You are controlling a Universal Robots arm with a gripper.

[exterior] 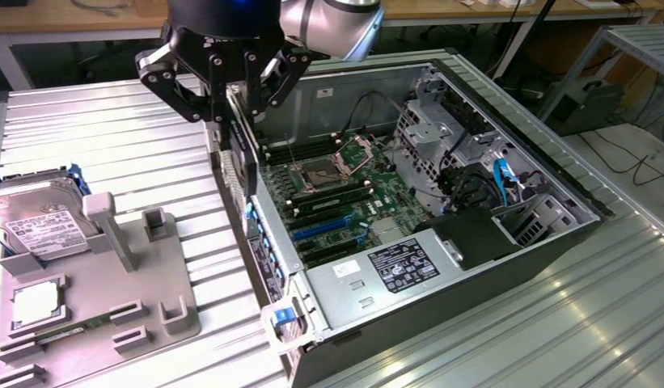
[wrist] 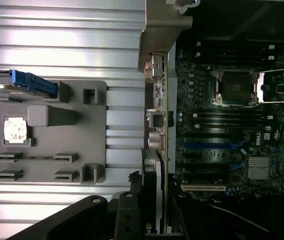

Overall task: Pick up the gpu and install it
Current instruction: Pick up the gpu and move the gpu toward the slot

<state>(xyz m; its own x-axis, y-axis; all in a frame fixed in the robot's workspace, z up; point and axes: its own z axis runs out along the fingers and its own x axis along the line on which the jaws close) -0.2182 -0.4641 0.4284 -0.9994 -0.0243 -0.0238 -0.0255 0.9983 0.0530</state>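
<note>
Item one: your gripper (exterior: 230,105) is pinching the gpu (exterior: 243,158) by one end, with its fingers pressing on both faces, so the card is hanging upright and edge-on. Location: the gpu is hovering clear of the desk (exterior: 137,137), along the wall of the open computer case (exterior: 348,89) on the exterior view's left, just beside the motherboard (exterior: 343,202). You cannot tell whether its lower end is touching that wall. In the wrist view the gpu (wrist: 159,125) is showing as a thin strip between the ribbed desk (wrist: 57,30) and the motherboard (wrist: 221,135), with the gripper (wrist: 151,220) clamping its near end. Item two: the processor socket (exterior: 337,166) (wrist: 234,87) is sitting open on the motherboard. Item three: a gray holder (exterior: 148,283) (wrist: 82,130) is lying on the desk at the exterior view's left. It is carrying a hard drive (exterior: 35,218) and a processor chip (exterior: 35,303) (wrist: 16,129), well apart from the card.
</note>
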